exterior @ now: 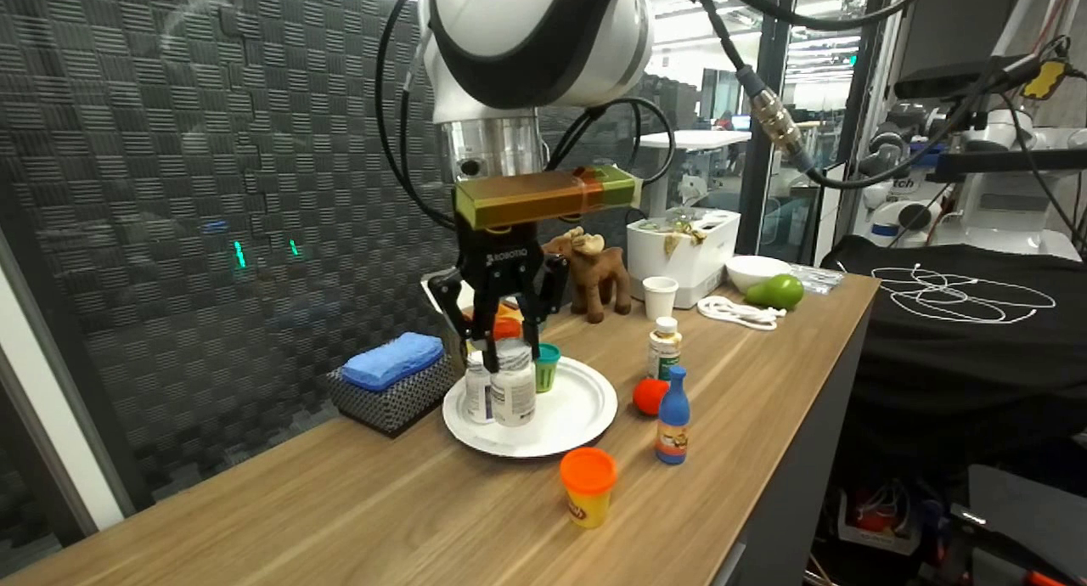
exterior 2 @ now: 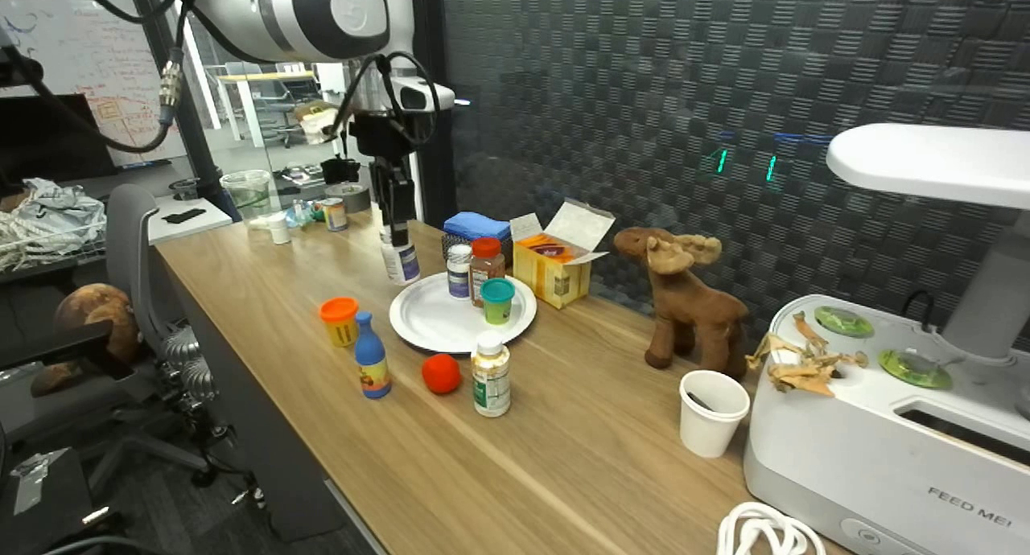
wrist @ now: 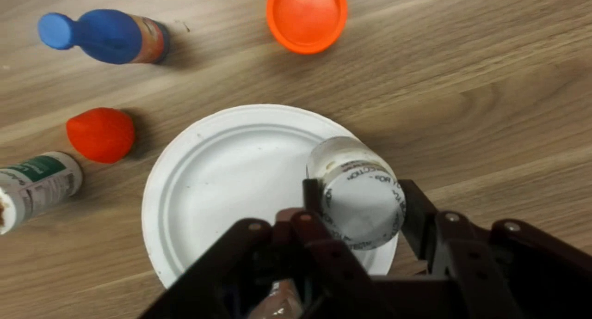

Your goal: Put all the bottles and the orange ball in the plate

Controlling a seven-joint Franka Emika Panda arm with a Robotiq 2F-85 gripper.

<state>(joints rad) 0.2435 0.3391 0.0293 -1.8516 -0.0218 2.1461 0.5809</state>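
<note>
My gripper (exterior: 512, 357) is shut on the cap of a white bottle (exterior: 514, 397), upright by the plate's rim; in the wrist view the gripper (wrist: 363, 199) has a finger on either side of the cap. I cannot tell whether the bottle touches the white plate (exterior 2: 418, 330). On the plate stand another white bottle (exterior 2: 459, 275), a red-capped bottle (exterior 2: 486, 269) and a teal-lidded green tub (exterior 2: 497, 304). Off the plate are the orange ball (wrist: 101, 135), a blue bottle (wrist: 111, 37) and a green-labelled white bottle (exterior 2: 491, 382).
A yellow tub with orange lid (exterior: 588, 488) stands near the plate. Behind the plate are an open yellow box (exterior 2: 555, 277) and a blue cloth (exterior: 392, 361) on a dark box. A toy moose (exterior 2: 692, 306), a paper cup (exterior 2: 712, 414) and a white planter (exterior 2: 869, 450) stand further along.
</note>
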